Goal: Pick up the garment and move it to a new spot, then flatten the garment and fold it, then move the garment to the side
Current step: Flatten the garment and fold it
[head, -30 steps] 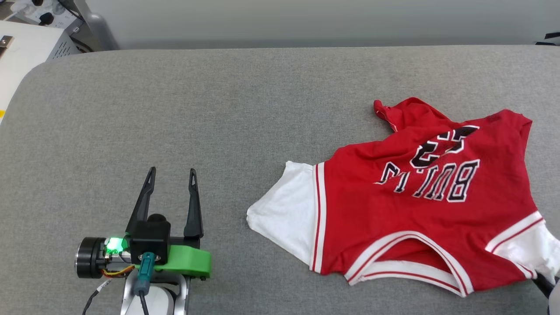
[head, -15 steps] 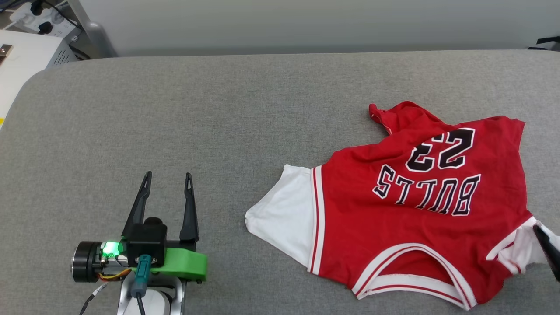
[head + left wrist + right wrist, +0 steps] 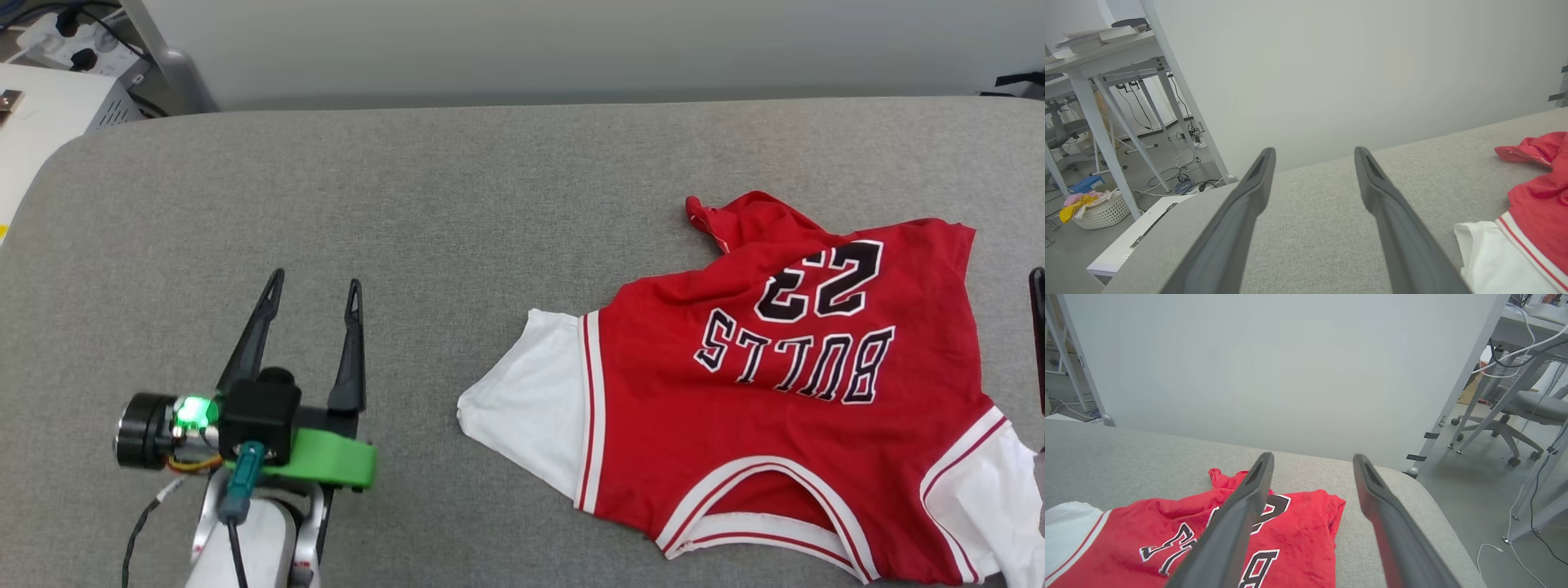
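Head view: the garment [image 3: 784,392], a red T-shirt with white sleeves and black "BULLS 23" lettering, lies unheld on the right half of the grey fabric-covered counter [image 3: 457,204], collar toward the robot and hem toward the far edge. Condition: mostly spread, though the far hem corner [image 3: 710,214] is bunched and turned up and the body carries soft wrinkles. Left gripper [image 3: 316,279]: raised well above the counter at the lower left, forearm rising from the bottom edge, fingers splayed wide and pointing toward the far edge, empty, well apart from the nearer white sleeve [image 3: 522,400]. Right wrist view: right gripper [image 3: 1312,457] spread wide and empty, poised above the garment's right-hand side, one finger over the lettering and the other over bare counter. Step in hand, as judged: flattening before the fold. Recommended handling: pinch one layer only at opposite corners, draw them apart gently and evenly, lay the curled corner out flat, and keep the cloth low so the soft fabric does not drag into new creases.
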Motion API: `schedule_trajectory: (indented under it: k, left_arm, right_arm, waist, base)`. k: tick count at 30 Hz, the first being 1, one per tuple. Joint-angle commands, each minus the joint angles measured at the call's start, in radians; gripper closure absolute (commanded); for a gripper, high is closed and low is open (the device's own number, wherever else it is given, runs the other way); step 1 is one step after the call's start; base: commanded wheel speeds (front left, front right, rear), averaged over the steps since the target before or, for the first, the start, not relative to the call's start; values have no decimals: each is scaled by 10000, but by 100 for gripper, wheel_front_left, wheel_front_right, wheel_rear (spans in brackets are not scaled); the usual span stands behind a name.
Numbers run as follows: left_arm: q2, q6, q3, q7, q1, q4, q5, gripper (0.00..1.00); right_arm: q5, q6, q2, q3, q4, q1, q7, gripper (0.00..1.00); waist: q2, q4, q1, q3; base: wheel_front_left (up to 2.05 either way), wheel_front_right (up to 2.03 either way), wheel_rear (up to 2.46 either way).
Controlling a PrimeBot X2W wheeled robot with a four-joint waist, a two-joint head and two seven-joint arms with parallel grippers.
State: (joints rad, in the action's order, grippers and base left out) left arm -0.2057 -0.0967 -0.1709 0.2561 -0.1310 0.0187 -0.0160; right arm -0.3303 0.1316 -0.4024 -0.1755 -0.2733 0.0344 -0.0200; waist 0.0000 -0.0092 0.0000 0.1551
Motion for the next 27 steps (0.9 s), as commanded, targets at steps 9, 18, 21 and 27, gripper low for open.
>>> schedule_trajectory:
  k: [9, 18, 21, 27]
  left_arm:
    - [-996, 2156, -1058, -634, -2500, 1159, -988, 0]
    - [-2883, 2271, -5404, -5332, -5341, 1045, -5460, 0]
    - [-3468, 2272, -6838, -7002, -6182, 845, -6774, 0]
    - [-3872, 2273, -8790, -8652, -7347, 866, -8416, 0]
  right_arm:
    - [1119, -9, 1631, 554, 777, -334, 1424, 0]
    - [1539, -9, 1886, 1265, 1853, -520, 1854, 0]
    - [1608, -9, 1857, 1443, 2137, -752, 1984, 0]
    - [1709, -9, 1861, 1715, 2503, -1141, 2129, 0]
  waist:
    - [0, 294, 0, 379]
    - [0, 145, 0, 752]
    - [0, -12, 0, 903]
    - [0, -352, 0, 1265]
  base:
    - [0, 0, 0]
    - [0, 0, 0]
    - [0, 0, 0]
    - [0, 0, 0]
